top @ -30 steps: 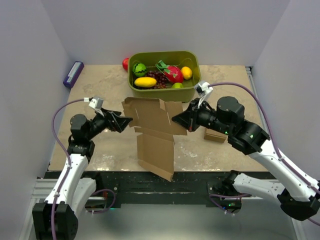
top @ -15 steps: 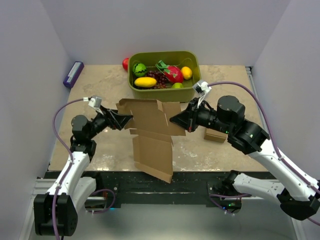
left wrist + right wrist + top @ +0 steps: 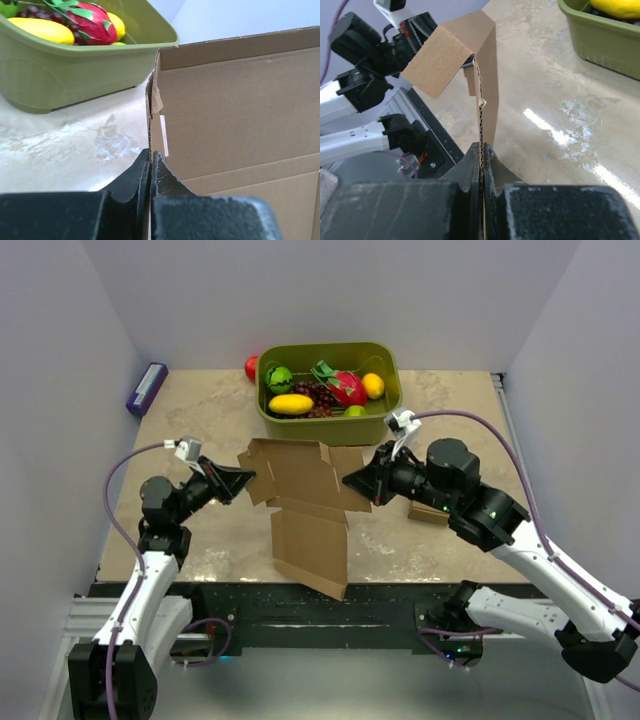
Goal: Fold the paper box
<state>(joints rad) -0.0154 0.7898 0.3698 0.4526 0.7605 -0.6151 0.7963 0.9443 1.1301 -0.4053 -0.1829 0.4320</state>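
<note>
**Paper box.** The paper box (image 3: 305, 495) is an unfolded sheet of brown corrugated cardboard with creased panels and flaps. It is held above the middle of the worktop (image 3: 200, 420), on the near side of the green tub (image 3: 330, 425), between the two arms. A wide upper panel spans the gap between the arms. A narrower panel hangs from it toward the near edge of the worktop. Whether this lower panel touches the worktop cannot be determined.

**Left pincer.** The left pincer (image 3: 250, 478) is clamped on the left edge of the upper panel. In the left wrist view the two fingers (image 3: 137, 172) are pressed together with the cardboard edge between them.

**Right pincer.** The right pincer (image 3: 348, 480) is clamped on the right edge of the same panel. In the right wrist view the corrugated edge runs straight up from between the closed fingers (image 3: 472, 155), and a flap bends over at the top.

**Other items.** The green tub holds fruit (image 3: 291, 404). A small cardboard cube (image 3: 430, 510) lies on the worktop beside the right arm. A purple block (image 3: 146, 388) lies at the far left edge.
</note>
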